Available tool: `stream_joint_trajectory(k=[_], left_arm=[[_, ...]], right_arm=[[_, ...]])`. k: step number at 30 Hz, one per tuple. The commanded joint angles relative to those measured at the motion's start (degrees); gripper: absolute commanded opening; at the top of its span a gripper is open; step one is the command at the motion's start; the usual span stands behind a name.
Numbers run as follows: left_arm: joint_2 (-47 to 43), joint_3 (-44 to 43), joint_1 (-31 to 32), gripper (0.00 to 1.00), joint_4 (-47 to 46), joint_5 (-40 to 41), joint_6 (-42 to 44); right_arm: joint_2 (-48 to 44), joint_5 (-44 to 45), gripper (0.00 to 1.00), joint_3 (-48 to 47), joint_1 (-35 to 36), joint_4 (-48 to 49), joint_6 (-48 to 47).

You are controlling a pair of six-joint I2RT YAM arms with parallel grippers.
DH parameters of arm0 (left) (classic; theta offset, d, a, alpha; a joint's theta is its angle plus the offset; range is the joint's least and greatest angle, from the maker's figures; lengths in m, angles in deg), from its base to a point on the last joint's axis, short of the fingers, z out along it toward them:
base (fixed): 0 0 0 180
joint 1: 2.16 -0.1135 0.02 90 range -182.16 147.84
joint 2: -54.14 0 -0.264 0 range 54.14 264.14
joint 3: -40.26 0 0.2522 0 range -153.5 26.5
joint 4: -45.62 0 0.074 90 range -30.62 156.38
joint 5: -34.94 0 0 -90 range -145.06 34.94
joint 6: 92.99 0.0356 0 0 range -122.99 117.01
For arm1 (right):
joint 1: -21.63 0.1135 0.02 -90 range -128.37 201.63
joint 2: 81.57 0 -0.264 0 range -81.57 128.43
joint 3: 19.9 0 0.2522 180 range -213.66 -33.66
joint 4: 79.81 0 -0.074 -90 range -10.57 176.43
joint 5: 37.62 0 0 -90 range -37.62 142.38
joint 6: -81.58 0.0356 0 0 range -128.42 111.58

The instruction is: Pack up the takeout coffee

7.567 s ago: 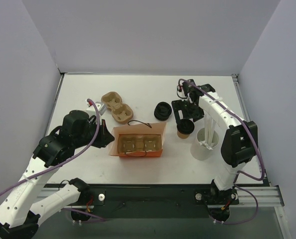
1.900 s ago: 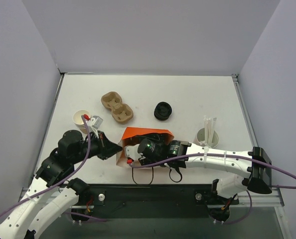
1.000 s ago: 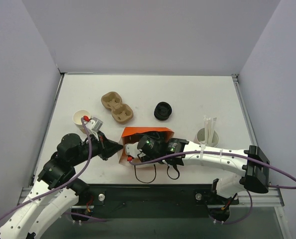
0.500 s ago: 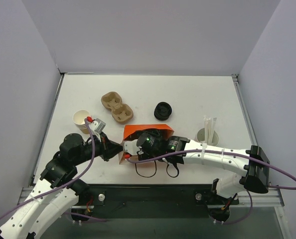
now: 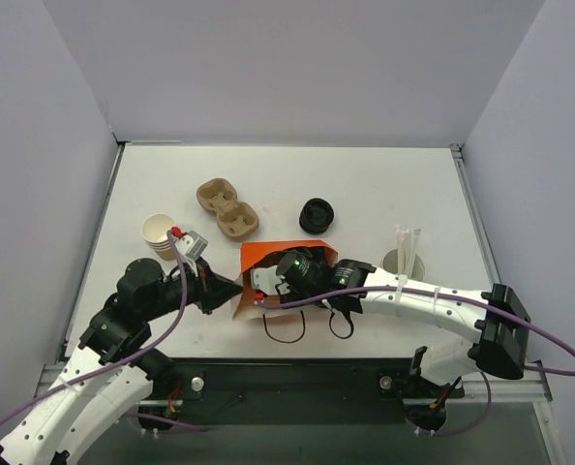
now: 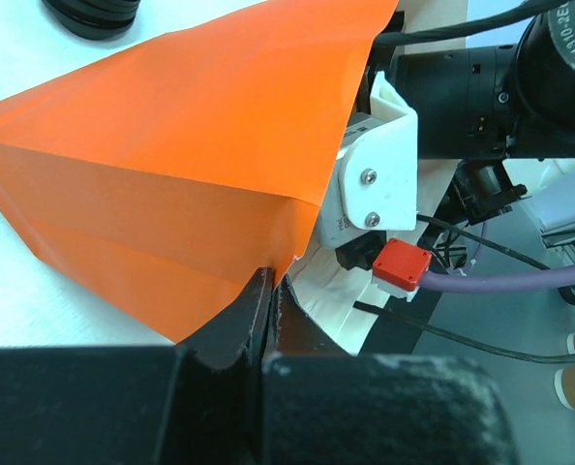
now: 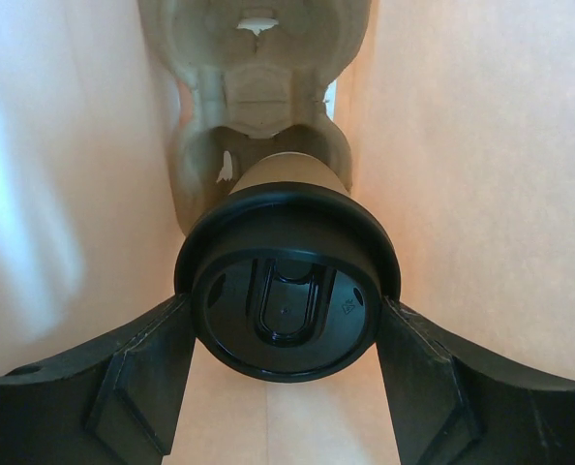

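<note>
From where I stand, the orange bag (image 5: 268, 258) sits just toward six o'clock of the table's middle, tipped with its mouth toward the arms. The left gripper (image 6: 268, 291) is pinched tight on the bag's paper rim at the nine o'clock side, holding the mouth open. The right gripper (image 7: 286, 312) is reached deep inside, its two fingers (image 7: 142, 378) clamped on either side of the takeout coffee (image 7: 286, 262), right at the black lid's rim. In the wrist view the cup's tan body points on toward the cup carrier (image 7: 254, 87) lying in the bag at twelve o'clock; I cannot tell whether its base is already in a well. To do this well, I'd say the right arm should push on straight along the bag's length, keeping the cup centred between the paper walls, and let go only once the base is bedded in the near well. The grip sits on the lid, so any twisting could pop it loose. The left claw ought to hold the rim firm, without tugging, until the right arm is out. Outside the bag, the stack of lids (image 5: 316, 215) lies at twelve o'clock and a spare carrier (image 5: 227, 209) at eleven.
</note>
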Motion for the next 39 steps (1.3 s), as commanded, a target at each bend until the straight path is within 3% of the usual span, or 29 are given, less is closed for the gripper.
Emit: stream_joint_trajectory(k=[1, 39], left_arm=[[1.3, -2.1, -0.3, 0.0, -2.2, -1.9, 1.1], [3.9, -3.0, -0.3, 0.0, -0.7, -2.2, -2.7]], right_arm=[[-2.4, 0.6, 0.36, 0.1, -0.6, -1.1, -3.0], [0.5, -0.8, 0.36, 7.4, -3.9, 13.8, -6.7]])
